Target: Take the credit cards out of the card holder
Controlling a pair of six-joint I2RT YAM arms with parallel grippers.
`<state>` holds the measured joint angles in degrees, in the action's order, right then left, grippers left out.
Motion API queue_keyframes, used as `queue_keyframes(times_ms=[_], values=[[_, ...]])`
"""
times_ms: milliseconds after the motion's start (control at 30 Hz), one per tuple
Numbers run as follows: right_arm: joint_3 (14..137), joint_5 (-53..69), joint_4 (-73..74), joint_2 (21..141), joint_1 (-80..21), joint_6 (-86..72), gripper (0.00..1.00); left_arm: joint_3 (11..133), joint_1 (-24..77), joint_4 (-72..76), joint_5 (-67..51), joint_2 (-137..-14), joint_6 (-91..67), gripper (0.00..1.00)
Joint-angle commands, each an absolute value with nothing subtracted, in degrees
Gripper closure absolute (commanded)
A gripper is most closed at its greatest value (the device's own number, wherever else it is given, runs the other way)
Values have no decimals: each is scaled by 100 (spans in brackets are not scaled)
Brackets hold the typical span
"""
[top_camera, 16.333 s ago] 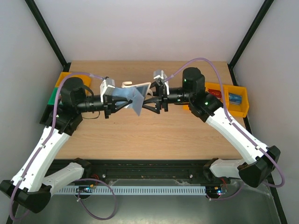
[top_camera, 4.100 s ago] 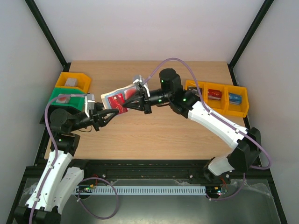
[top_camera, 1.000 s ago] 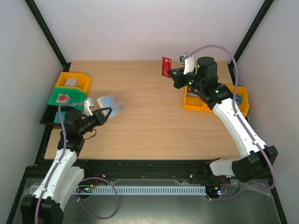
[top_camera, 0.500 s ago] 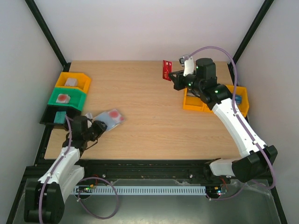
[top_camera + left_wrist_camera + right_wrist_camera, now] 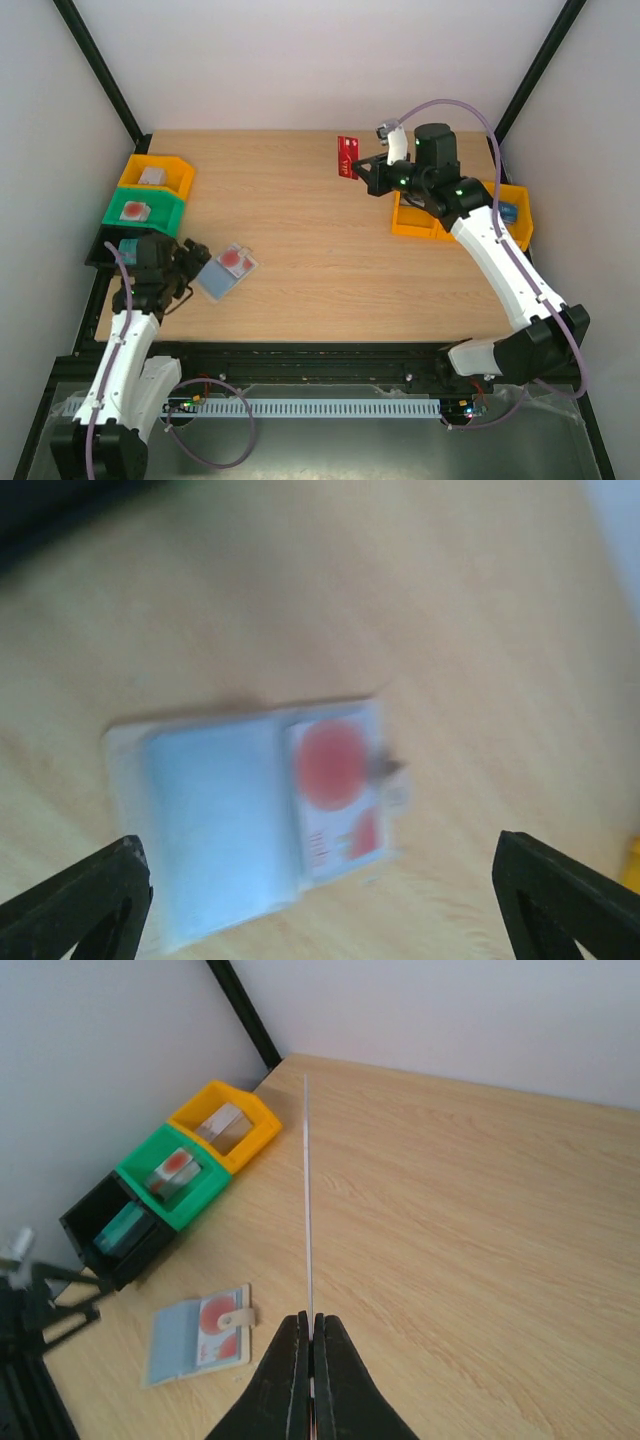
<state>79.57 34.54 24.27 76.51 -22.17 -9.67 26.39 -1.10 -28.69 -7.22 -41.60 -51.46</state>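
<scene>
Card holder [image 5: 227,271] has just been let go by the left gripper [image 5: 192,266], whose jaws have swung wide, and now lies open on the desk [image 5: 330,270] at the lower left of the overhead frame, with what looks like a red-dotted card [image 5: 338,795] still in its pocket. Right gripper [image 5: 362,168] keeps its jaws closed on the red credit card [image 5: 347,157], aloft at upper centre, so one card is out and probably another remains.
</scene>
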Motion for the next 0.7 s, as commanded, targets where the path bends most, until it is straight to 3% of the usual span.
queue_keyframes(times_ms=[0, 100, 233, 300, 367, 433, 533, 667], values=[[8179, 3835, 2734, 7808, -2436, -725, 98, 3647, -174, -2954, -935, -3988, -4755, 5], [8318, 3929, 3184, 7860, -3108, 138, 98, 3946, -185, -1508, -2200, -3798, -4093, 9], [8463, 3876, 3800, 7891, -4313, 1430, 98, 4013, -184, 1143, -5771, -3620, -2444, 12], [8512, 3785, 3854, 7947, -4542, 1520, 98, 4307, -181, 521, -7224, -3548, -781, 11], [8586, 3497, 3925, 8031, -4784, 1573, 98, 4767, -128, -1501, -7218, -3580, 1192, 14], [8632, 3213, 3985, 8123, -5070, 1665, 98, 4980, 35, -3076, -6632, -3686, 2586, 24], [8777, 2881, 4052, 8280, -5388, 1742, 98, 5106, 359, -4201, -5931, -3808, 4104, 29], [9040, 2461, 4276, 8531, -5747, 1875, 98, 5350, 664, -4651, -5315, -3988, 4768, 34]])
